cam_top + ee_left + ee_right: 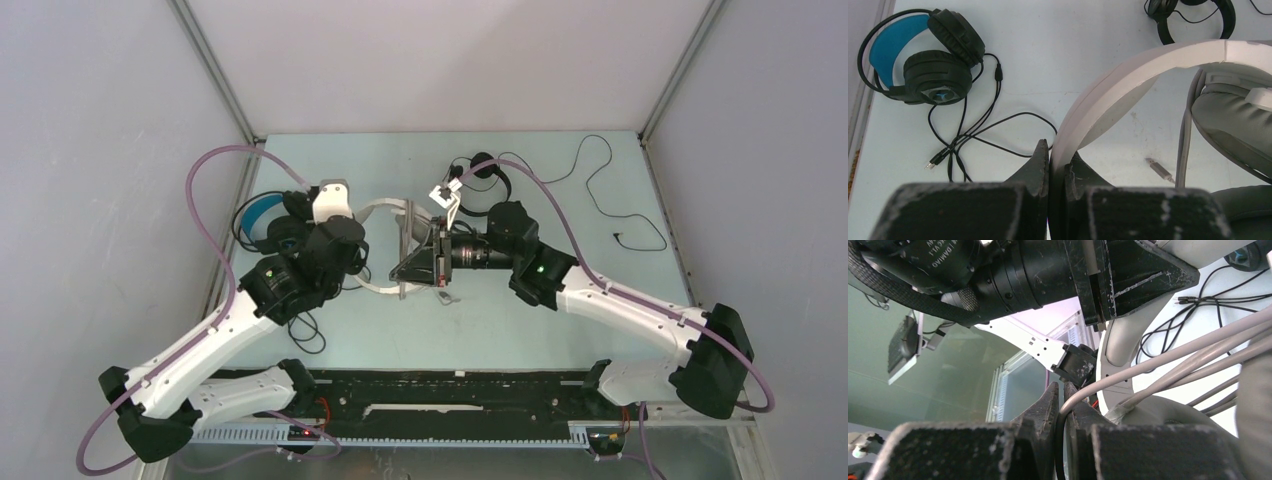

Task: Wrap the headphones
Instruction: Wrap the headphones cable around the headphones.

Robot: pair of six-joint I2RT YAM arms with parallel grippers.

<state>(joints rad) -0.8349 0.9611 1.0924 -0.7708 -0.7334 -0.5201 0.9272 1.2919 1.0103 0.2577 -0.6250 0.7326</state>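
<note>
The white headphones' headband point(1128, 80) arches up from my left gripper point(1058, 152), which is shut on the band's lower end. A grey ear pad point(1233, 120) and a grey cable point(1185, 135) hang to the right of it. My right gripper point(1061, 390) is shut on that grey cable point(1168, 355), which bends out from between the fingertips. From above, the band point(385, 207) lies between both wrists at the table's middle. The black headphones with blue lining point(923, 55) lie at the far left with their cable loose. The small black headphones point(485, 180) lie at the back.
A USB plug point(1160, 170) rests on the table under the white band. A thin black cable point(600, 200) from the small headset trails to the back right. The left arm's wrist point(1023, 270) hangs close to the left of the right gripper. Grey walls point(120, 150) enclose the table.
</note>
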